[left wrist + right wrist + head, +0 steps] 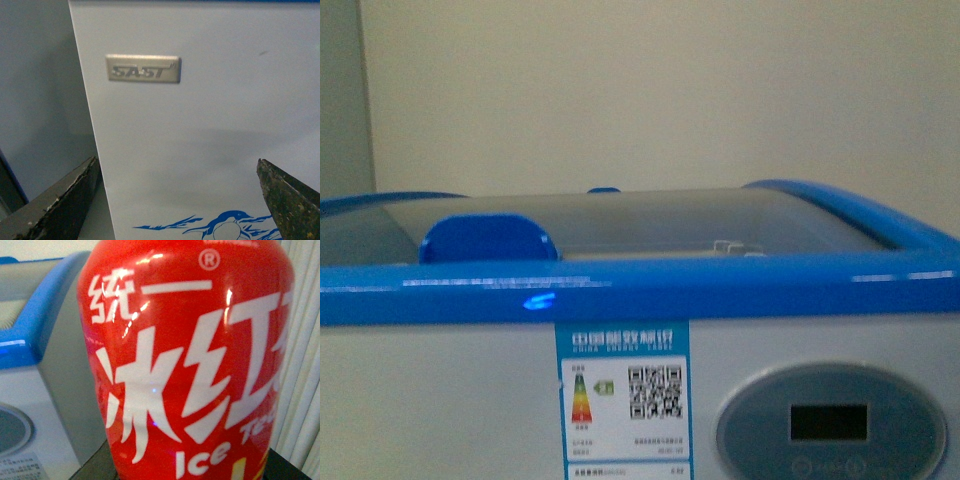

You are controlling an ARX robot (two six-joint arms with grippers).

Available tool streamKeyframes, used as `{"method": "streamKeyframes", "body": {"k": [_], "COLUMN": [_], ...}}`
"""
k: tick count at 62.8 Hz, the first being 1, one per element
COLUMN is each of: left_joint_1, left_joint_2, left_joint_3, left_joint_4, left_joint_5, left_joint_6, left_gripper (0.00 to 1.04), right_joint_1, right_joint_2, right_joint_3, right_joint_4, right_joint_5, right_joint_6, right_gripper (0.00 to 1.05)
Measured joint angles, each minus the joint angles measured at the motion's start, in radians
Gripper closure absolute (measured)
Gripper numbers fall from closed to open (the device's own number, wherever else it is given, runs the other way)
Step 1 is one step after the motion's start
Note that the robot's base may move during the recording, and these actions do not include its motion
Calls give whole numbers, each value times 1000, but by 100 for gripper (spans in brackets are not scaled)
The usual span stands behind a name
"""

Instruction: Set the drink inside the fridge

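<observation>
- Closest to the lens is the drink (190, 370). Its red label fills the right wrist view, with large white characters and the words "Ice Te", the rest cut off.
- Only dark slivers of the right fingers (286, 467) show, one at each side of the label's lower edge. They lie against the bottle and are clamped on it.
- Beyond those fingers, past one side of the bottle, stands the fridge (55, 375), showing a blue rim corner and a grey-white wall. An edge of its oval grey display (12, 430) sits lower down.
- On the bottle's other side hangs a pale ribbed curtain (302, 365).
- The left fingers (60, 205) are dark and scuffed. They stand wide apart with nothing between them.
- Just ahead of those fingers is the fridge's white wall. A silver SAST badge (143, 68) sits farther out, and a blue penguin print (225, 227) lies in the gap near the tips.
- No fingers show in the front view, where the fridge's front fills the frame under a blue rim.
- An energy label (623, 400) is stuck on that front, with the display beside it.
- A curved glass lid (650, 220) lies shut over the top, with a blue handle (488, 240) on it.
- Behind the fridge is a plain cream wall (670, 90).
</observation>
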Motion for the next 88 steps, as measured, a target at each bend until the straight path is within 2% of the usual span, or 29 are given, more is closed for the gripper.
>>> {"method": "streamKeyframes", "body": {"k": [54,58,66,71,75,78,82,88], "left_joint_1": [0,13,67,61,28,7,-6,-23], "left_joint_2": [0,28,265,491,705,925,1069,1225], "left_joint_3": [0,8,38,94,154,194,214,262], "left_joint_4": [0,-9,190,422,643,839,926,935], "left_joint_5": [0,37,116,175,265,392,495,622], "left_joint_6": [0,-59,-188,-161,-36,177,367,613], "left_gripper": [8,8,8,8,8,8,8,8], "right_joint_1": [0,0,0,0,0,0,0,0], "right_joint_2": [0,0,0,0,0,0,0,0], "right_joint_3": [1,1,1,1,1,1,1,1], "right_joint_4": [2,2,2,2,2,2,2,2], "right_joint_5": [0,0,-1,0,0,0,0,0], "right_joint_6": [0,0,0,0,0,0,0,0], "right_gripper": [68,68,68,68,68,68,68,68]}}
